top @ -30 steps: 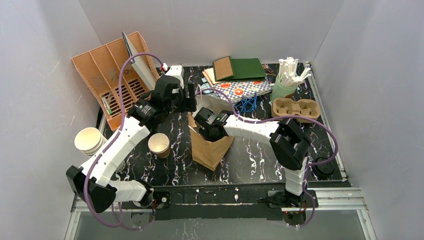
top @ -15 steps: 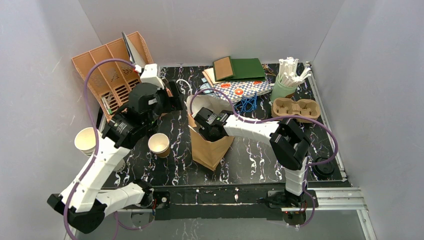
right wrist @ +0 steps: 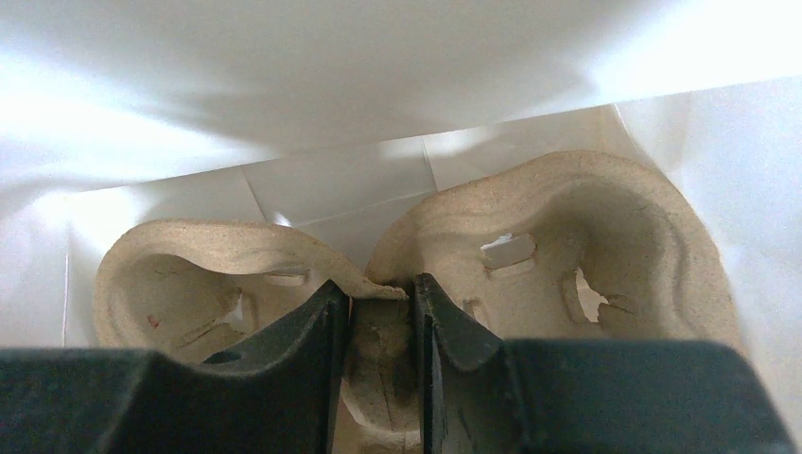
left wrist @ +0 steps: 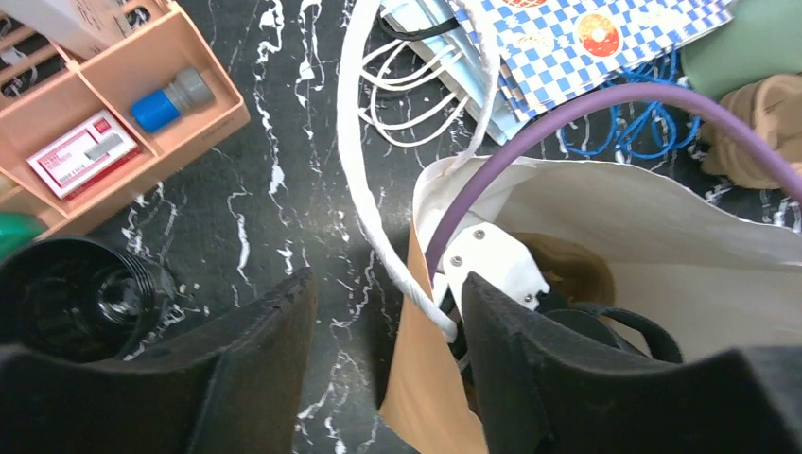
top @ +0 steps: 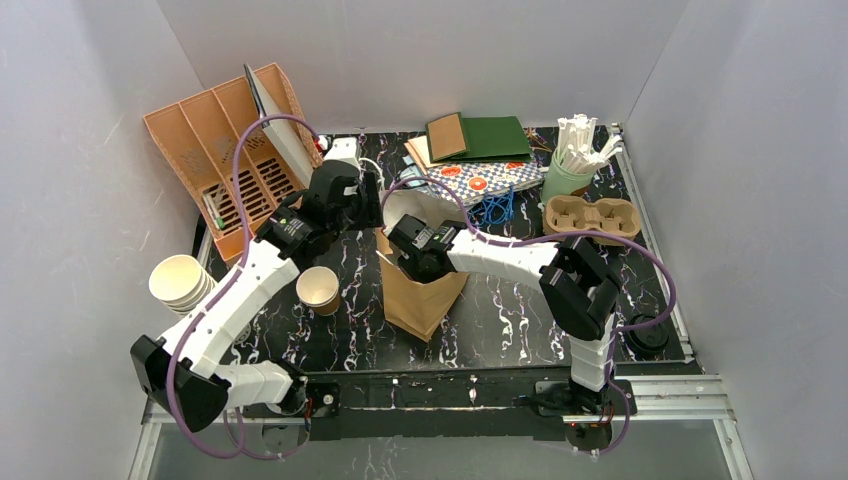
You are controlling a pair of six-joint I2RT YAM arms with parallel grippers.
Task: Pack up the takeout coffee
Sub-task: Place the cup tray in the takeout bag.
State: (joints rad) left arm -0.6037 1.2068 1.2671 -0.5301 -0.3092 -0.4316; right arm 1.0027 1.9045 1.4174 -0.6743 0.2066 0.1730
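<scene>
**Right claw pinches the carrier in the bag; left claw closes around the handle**

My right claw (right wrist: 378, 288) is down inside the paper bag (top: 420, 295), with the bag's white inner walls all around it. It is clenched on the middle ridge of the pulp cup carrier (right wrist: 586, 236), between the two wells. One black finger presses each side of that ridge. Both wells that I can see hold nothing.

My left claw (left wrist: 388, 284) hangs just above the bag's far left corner, and it is closing. Its fingers stand well apart with nothing squeezed between them. The bag's white handle (left wrist: 357, 170) loops up from the rim and runs down through the gap between them. I cannot tell whether the handle touches either finger. The purple cable of my right arm drops into the bag's mouth just beyond.

The tan paper cup (top: 317, 288) stands upright on the bench (top: 500, 300), left of the bag and apart from it. Its white inside is open to the top. Neither claw touches it. A stack of cream cups (top: 178, 280) lies further left, at the bench's edge. A second carrier (top: 590, 215) sits near the far right of the bench.
</scene>
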